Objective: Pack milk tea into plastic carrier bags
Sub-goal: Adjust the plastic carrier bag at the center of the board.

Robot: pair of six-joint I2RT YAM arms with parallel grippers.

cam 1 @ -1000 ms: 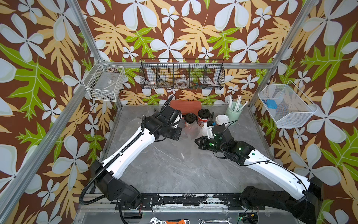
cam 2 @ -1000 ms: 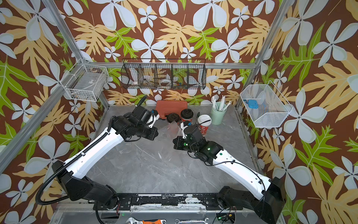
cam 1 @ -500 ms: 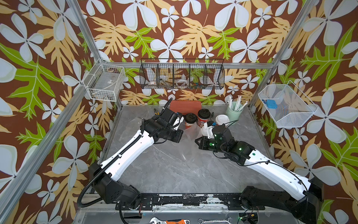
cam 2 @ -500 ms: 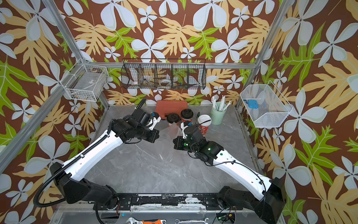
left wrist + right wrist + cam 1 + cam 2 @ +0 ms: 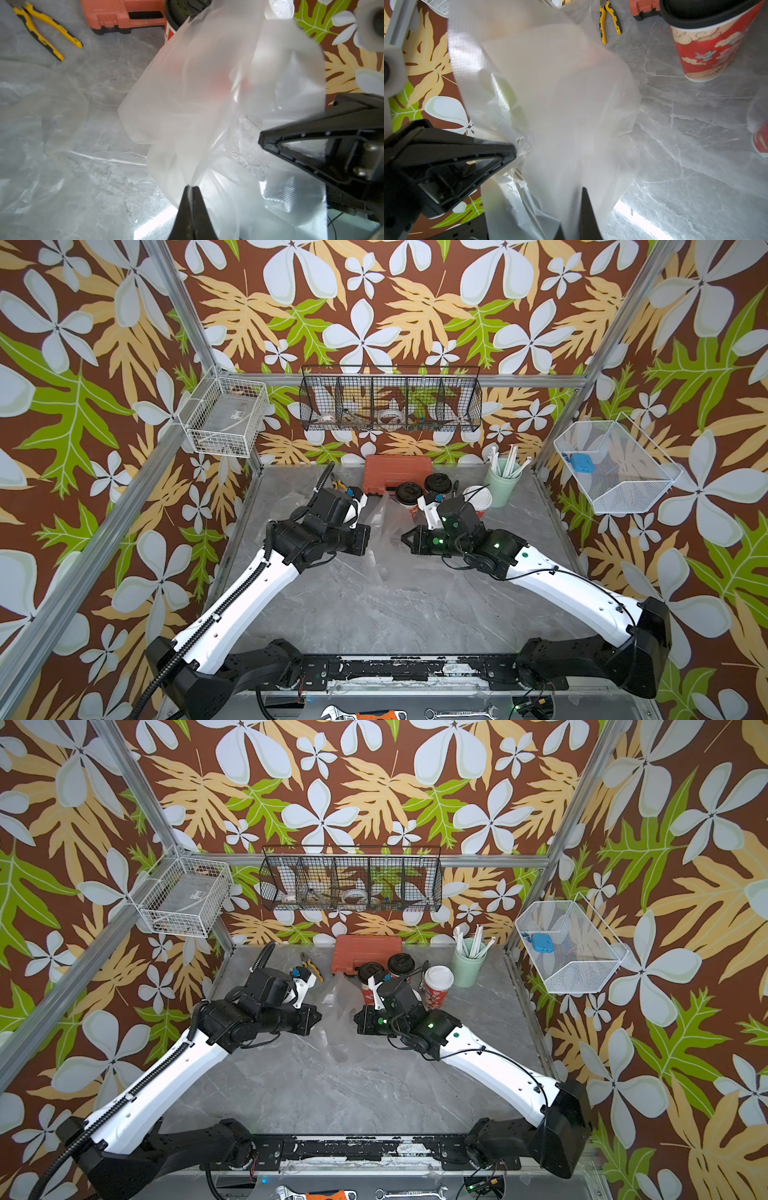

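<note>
Film of the plastic carrier bag [image 5: 197, 93] looks limp, slippery; its rim suits holding. Left fingers [image 5: 182, 212] and right fingers [image 5: 586, 214] are pinched closed on it.

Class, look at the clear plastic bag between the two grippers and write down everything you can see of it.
The plastic bag is thin, translucent, crinkly film, partly embossed with a fine grid. It is held up, bunched, over the grey table. The left gripper is shut on one edge, and the right gripper is shut on the opposite side. A red blur shows through the film, but no cup is plainly inside.
</note>
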